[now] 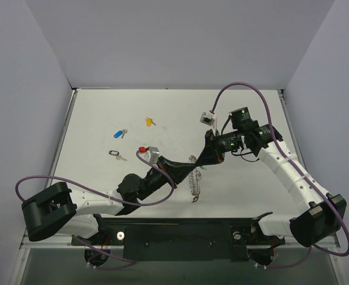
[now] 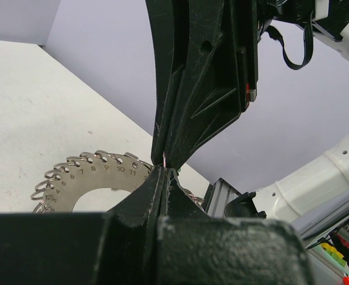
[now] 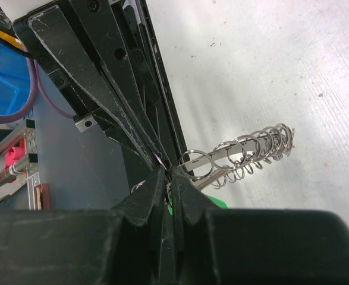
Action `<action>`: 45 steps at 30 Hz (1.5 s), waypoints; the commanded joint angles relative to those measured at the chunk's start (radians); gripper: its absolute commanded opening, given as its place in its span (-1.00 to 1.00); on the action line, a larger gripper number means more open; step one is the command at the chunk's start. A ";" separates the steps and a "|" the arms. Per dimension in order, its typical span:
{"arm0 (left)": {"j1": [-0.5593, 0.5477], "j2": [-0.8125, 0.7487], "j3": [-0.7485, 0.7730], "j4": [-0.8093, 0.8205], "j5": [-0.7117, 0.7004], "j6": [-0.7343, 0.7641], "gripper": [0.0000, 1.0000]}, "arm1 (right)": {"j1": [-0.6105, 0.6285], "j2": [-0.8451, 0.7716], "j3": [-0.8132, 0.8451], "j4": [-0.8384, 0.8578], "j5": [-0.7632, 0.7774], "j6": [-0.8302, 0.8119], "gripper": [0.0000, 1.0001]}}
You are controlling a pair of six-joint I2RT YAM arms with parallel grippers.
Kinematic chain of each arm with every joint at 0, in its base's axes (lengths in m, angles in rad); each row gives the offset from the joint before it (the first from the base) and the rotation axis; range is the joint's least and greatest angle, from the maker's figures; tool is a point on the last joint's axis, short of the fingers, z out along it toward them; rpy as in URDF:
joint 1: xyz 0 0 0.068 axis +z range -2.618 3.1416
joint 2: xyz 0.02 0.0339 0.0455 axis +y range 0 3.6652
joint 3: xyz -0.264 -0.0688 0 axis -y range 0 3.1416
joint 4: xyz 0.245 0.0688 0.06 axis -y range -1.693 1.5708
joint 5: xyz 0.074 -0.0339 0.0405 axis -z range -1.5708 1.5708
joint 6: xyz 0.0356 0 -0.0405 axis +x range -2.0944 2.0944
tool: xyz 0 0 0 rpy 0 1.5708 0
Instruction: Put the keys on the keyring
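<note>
White table [image 1: 103, 178] under me, grey walls [image 1: 19, 89] on three sides. I count one keyring [image 1: 193, 184] and four keys. Three lie loose on the far left, each apart from the others and away from the table's edges: a blue-headed key [image 1: 120, 133], a yellow-headed key [image 1: 150, 122] and a black-headed key [image 1: 116, 154]. My left claw [image 2: 164, 172] is pressed together on the keyring's rim, holding it on edge above mid-table. My right claw [image 3: 169, 173] meets it tip to tip, pinching the green-headed key [image 3: 220, 205] beside the wire loops. That key's blade is hidden between my fingers, and my left fingers cut off the hoop's lower part.
</note>
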 commanded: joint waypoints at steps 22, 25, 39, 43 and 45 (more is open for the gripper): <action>0.012 -0.119 -0.037 0.095 0.015 -0.034 -0.15 | -0.015 -0.028 0.050 -0.183 0.056 -0.197 -1.00; 0.043 -0.246 -0.023 -0.191 0.028 -0.080 0.03 | -0.011 -0.009 0.099 -0.301 0.101 -0.356 -1.00; 0.141 -0.248 0.198 -0.617 0.517 0.091 0.43 | 0.127 0.020 0.237 -0.616 0.386 -0.800 -1.00; 0.071 -0.171 0.234 -0.551 0.514 0.203 0.43 | 0.127 0.022 0.231 -0.613 0.377 -0.806 -1.00; 0.047 -0.124 0.267 -0.545 0.497 0.227 0.39 | 0.129 0.020 0.222 -0.607 0.370 -0.806 -1.00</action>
